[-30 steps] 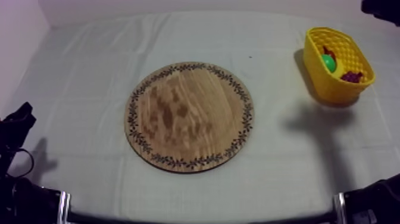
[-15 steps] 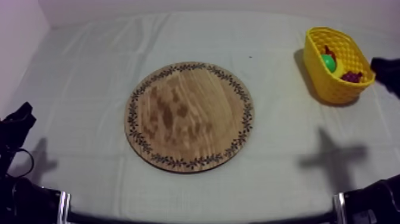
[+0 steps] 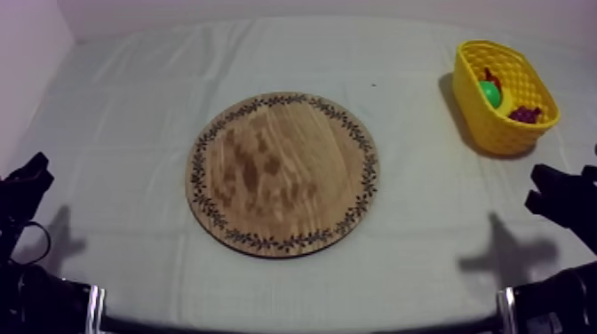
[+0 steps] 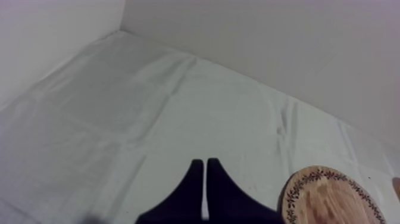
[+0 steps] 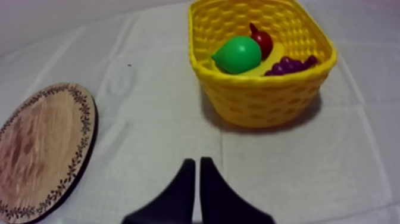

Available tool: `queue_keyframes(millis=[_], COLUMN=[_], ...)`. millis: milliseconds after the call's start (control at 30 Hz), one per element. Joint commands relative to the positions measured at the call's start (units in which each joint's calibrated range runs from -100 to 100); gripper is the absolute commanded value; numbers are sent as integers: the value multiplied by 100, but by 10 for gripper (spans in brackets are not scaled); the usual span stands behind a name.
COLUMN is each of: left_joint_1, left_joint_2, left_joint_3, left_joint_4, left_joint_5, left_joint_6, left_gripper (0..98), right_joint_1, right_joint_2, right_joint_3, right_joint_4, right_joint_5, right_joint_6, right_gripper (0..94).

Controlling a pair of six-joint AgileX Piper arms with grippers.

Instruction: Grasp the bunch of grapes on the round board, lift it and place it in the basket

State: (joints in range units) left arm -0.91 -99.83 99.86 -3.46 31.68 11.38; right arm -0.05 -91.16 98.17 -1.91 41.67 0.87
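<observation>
Low at the left edge of the counter (image 3: 417,266), the left gripper (image 4: 205,162), beside the wooden board (image 3: 282,175) and apart from it. Its fingers (image 4: 191,187) pressed together into a narrow wedge, tips side by side, holding nothing, touching nothing.

Near the right edge of the counter, the right gripper (image 5: 197,161), on the near side of the yellow basket (image 5: 262,104) and apart from it, aimed at the stretch of counter between board and basket. Fingers here likewise pressed together, no gap between them, pinching nothing.

Inside the yellow basket, the bunch of grapes (image 5: 288,64), dark purple, lying at the side away from the board. In the same basket, a green pear (image 5: 238,55) next to the grapes, and a small red fruit (image 5: 262,40) just behind the pear, touching it.

Basket upright at the far right of the counter, well apart from the board. Board flat at mid-counter, patterned rim all round.
</observation>
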Motion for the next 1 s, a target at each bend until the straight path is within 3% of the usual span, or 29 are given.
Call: queue_keyframes(millis=[0, 333, 967], left_joint_1=[0, 0, 0], left_joint_2=[0, 0, 0], left_joint_3=[3, 3, 3], left_joint_4=[2, 2, 2], left_joint_5=[1, 1, 1], left_joint_6=[-2, -3, -3], left_gripper=[0, 0, 0], right_joint_1=[-16, -42, -49], right_joint_2=[-111, -434, -451], right_joint_3=[-7, 152, 161], right_joint_4=[29, 84, 86], right_joint_5=[89, -361, -393], right_joint_6=[136, 880, 951], right_gripper=[2, 3, 3])
